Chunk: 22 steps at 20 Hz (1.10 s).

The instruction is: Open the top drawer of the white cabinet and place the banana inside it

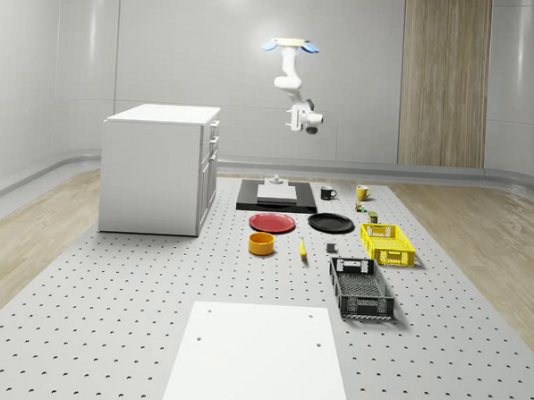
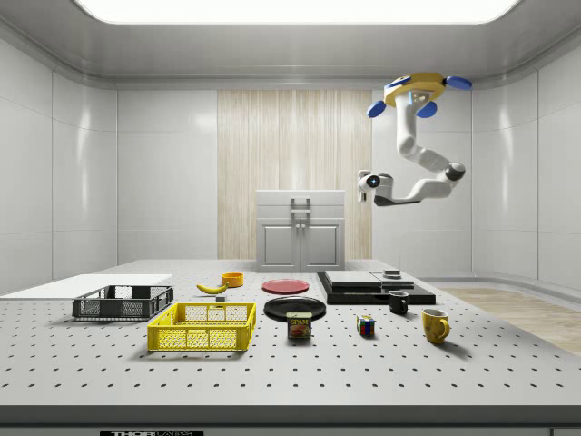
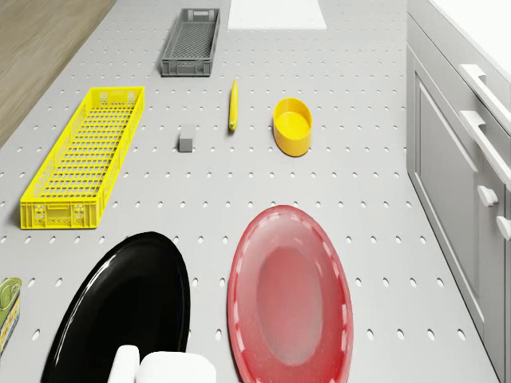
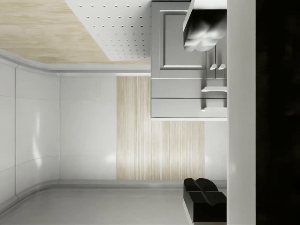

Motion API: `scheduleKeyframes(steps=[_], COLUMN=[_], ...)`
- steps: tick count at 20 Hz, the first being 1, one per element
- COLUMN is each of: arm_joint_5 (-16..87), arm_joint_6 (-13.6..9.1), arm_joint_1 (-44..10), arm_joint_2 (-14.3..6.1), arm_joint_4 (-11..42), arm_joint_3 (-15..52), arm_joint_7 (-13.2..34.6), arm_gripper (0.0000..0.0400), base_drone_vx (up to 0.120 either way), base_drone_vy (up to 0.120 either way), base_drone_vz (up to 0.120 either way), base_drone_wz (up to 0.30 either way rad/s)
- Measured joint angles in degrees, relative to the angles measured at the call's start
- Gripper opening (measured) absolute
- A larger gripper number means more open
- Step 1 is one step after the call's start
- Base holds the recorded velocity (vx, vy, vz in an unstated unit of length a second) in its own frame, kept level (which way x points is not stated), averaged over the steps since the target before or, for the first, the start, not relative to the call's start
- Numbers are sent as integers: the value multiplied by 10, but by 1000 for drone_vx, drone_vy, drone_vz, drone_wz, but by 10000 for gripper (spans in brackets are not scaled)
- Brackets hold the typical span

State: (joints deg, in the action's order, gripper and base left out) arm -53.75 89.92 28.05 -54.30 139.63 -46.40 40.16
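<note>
Side view, drone (image 2: 414,91) hovering high, drone view, banana (image 3: 233,104) beside bowl (image 3: 292,126)

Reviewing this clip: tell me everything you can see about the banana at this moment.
The banana is a slim, gently curved yellow fruit with a darker tip, lying flat on the perforated table. It sits between the small yellow bowl and a little grey block, in front of the red plate in the whole-scene view. Nothing touches it but the table. It looks whole and unpeeled. The drone hovers high above the table's far end, its claw well clear of the fruit.
</note>
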Motion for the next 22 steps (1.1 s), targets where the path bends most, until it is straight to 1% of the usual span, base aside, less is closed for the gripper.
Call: scheduleKeyframes(steps=[22], arm_joint_5=[36], arm_joint_6=[46], arm_joint_1=[51], arm_joint_2=[-48], arm_joint_4=[6], arm_joint_3=[-20], arm_joint_7=[30], arm_gripper=[400], base_drone_vx=[120], base_drone_vy=[-120], base_drone_vz=[0], base_drone_wz=[0])
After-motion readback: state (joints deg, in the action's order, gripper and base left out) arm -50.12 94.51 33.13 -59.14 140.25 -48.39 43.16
